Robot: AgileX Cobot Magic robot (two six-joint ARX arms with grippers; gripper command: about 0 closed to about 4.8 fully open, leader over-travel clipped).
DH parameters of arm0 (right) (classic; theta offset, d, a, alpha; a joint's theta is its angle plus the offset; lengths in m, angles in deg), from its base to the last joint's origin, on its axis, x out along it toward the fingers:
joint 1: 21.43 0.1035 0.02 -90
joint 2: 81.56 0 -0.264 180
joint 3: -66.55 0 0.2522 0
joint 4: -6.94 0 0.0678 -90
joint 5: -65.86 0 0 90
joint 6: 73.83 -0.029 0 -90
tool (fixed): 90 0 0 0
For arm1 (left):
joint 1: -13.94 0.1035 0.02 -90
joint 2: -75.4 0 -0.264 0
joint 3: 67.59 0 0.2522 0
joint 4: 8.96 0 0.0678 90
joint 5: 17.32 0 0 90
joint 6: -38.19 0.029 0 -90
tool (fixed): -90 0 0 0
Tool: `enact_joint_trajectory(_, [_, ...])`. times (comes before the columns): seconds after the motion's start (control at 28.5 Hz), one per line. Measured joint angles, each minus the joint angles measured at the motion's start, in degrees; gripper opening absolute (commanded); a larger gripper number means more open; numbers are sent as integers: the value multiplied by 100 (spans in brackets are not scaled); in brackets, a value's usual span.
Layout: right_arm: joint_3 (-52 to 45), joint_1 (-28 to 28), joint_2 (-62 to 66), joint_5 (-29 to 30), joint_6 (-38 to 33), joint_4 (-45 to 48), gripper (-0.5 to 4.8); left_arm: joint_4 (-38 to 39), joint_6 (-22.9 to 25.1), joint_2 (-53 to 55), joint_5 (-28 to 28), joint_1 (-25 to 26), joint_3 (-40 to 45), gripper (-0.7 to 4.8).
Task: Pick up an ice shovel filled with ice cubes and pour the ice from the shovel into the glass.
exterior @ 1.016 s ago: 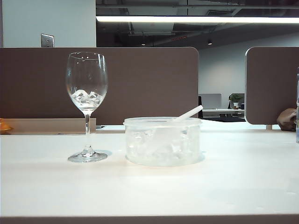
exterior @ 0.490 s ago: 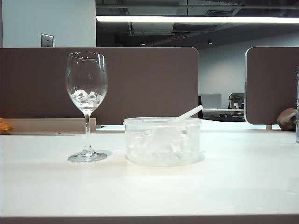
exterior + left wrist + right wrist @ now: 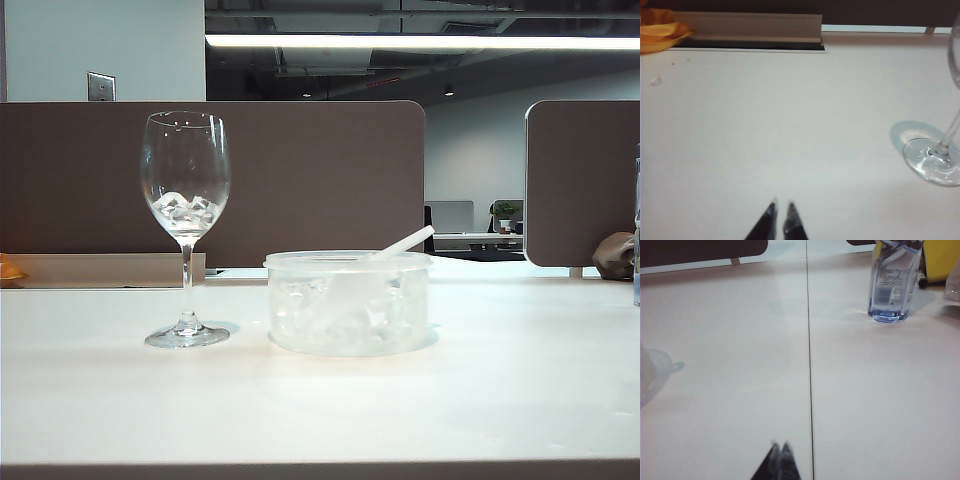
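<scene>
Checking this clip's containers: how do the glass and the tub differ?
The glass is tall and stemmed on a round foot; the tub is squat and sits flat on the table. The glass holds a small heap of ice cubes; the tub looks mostly full. Only the tub has the shovel in it. Both are clear and upright.

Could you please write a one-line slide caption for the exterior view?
Wine glass holding ice cubes stands left of a clear tub, the ice shovel resting inside; no gripper in view.
</scene>
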Motion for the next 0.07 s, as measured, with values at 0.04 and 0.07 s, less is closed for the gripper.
enact_joint_trajectory(0.04, [0,0,0,0,0,-2,-4,0,0,2,0,0,0,29])
enact_joint_trajectory(0.07, [0,0,0,0,-2,0,-4,0,2,2,0,0,0,29])
